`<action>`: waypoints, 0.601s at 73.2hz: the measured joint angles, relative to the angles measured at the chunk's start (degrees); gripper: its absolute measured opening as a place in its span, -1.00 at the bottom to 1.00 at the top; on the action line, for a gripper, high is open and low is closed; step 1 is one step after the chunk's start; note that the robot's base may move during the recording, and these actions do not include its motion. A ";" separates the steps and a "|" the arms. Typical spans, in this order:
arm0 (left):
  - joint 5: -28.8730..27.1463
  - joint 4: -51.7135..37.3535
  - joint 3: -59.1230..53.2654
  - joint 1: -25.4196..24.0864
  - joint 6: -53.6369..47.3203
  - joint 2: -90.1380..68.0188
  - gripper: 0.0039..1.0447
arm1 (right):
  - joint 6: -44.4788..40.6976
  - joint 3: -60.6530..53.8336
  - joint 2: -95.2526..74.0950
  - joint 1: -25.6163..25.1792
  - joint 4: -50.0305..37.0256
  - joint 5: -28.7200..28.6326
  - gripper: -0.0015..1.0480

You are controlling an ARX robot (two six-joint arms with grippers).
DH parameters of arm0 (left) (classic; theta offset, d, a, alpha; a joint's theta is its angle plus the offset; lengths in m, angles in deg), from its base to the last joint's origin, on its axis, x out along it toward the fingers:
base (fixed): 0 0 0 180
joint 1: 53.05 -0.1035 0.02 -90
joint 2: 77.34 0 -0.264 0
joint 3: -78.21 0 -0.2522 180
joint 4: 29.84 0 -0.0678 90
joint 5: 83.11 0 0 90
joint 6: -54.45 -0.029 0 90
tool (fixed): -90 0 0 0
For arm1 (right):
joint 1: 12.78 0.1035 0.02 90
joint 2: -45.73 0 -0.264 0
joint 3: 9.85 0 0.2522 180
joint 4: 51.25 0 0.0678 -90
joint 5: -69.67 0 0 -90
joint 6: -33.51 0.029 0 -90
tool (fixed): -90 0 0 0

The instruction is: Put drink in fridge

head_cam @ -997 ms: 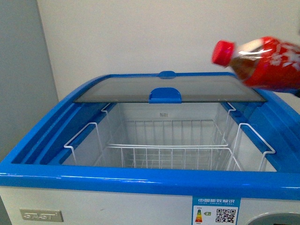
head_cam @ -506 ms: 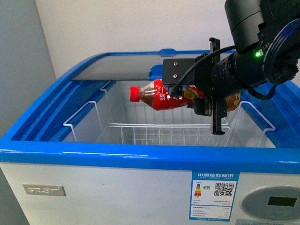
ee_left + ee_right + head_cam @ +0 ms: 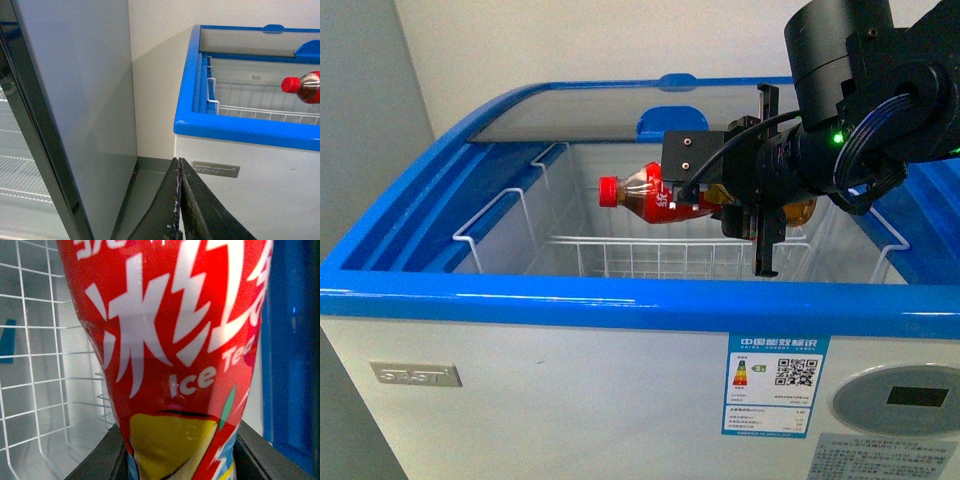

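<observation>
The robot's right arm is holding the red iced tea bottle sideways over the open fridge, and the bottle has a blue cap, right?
Not quite. The cap is red, not blue, as the front view shows. The rest holds: the right gripper holds the red iced tea bottle sideways over the open fridge, above the wire basket.

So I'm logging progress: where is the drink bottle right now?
In the front view the bottle lies sideways in the right gripper, hanging over the fridge's open well above the wire baskets, cap pointing left.
</observation>
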 joint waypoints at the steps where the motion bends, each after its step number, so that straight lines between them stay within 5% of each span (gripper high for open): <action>1: 0.00 0.00 0.00 0.02 0.00 0.00 -0.96 | 0.00 0.00 -0.15 0.00 0.00 0.02 -0.25; 44: 0.00 0.00 0.00 0.02 0.00 0.00 -0.96 | 1.14 0.00 -8.55 0.09 -5.11 1.62 -0.25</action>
